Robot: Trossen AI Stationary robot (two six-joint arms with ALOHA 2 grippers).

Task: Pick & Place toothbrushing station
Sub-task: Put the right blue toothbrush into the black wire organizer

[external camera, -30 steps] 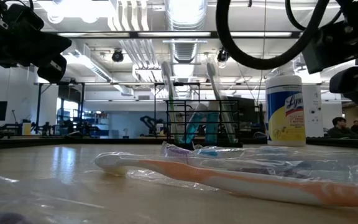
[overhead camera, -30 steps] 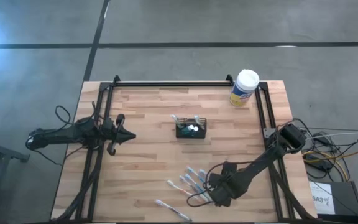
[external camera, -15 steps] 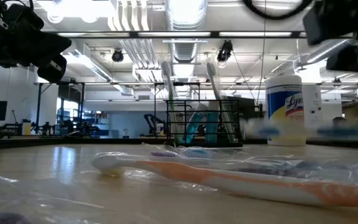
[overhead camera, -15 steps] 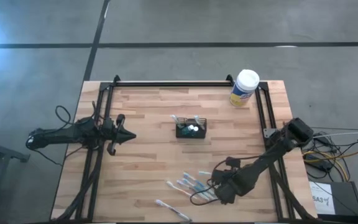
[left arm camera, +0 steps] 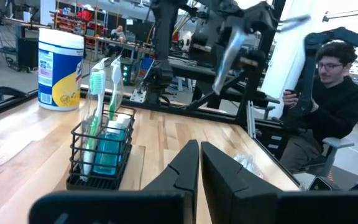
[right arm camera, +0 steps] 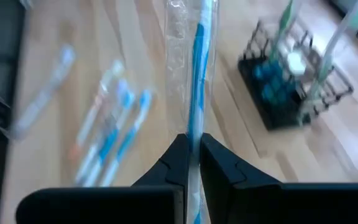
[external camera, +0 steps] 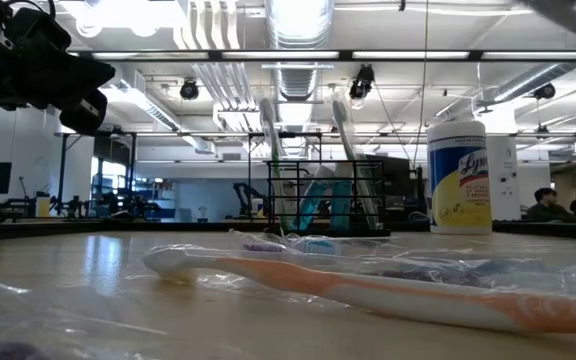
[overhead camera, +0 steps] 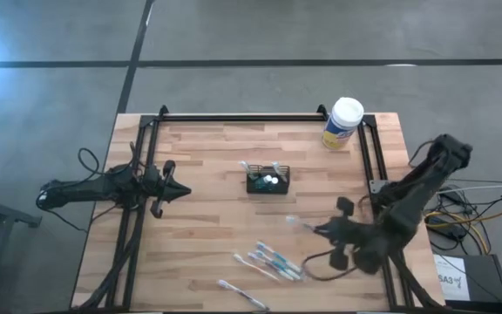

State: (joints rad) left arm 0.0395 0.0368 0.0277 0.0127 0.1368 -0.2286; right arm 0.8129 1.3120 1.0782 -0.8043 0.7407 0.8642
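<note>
The toothbrushing station (overhead camera: 268, 180), a small black wire caddy holding upright toothbrushes and a blue tube, stands on its base mid-table; it also shows in the left wrist view (left arm camera: 101, 152), the right wrist view (right arm camera: 294, 81) and the low view (external camera: 326, 195). My right gripper (overhead camera: 328, 230) hovers above the table's right front part, shut on a blue toothbrush in a clear wrapper (overhead camera: 299, 223). My left gripper (overhead camera: 181, 189) waits shut at the table's left, pointing level at the caddy (left arm camera: 199, 163). My right gripper pinches the wrapped toothbrush's shaft (right arm camera: 195, 124) between its two fingers, wrapper and all. The fingers slant down from the table's right side, and the brush runs on ahead of them, roughly in line with them. It is lifted clear of the table.
Several wrapped toothbrushes (overhead camera: 273, 260) lie near the front edge, with one more (overhead camera: 238, 294) closer to it; an orange one (external camera: 368, 285) lies right before the low camera. A white-lidded wipes canister (overhead camera: 342, 122) stands at the far right corner. A person (left arm camera: 328, 106) sits beyond the table's right side.
My right gripper, open and pointing down over the pile a second ago, has shut on one wrapped toothbrush. It has risen, tipped toward level and gone toward the table's right and far side. The brush is lifted clear of the pile; some of the others have shifted a little.
</note>
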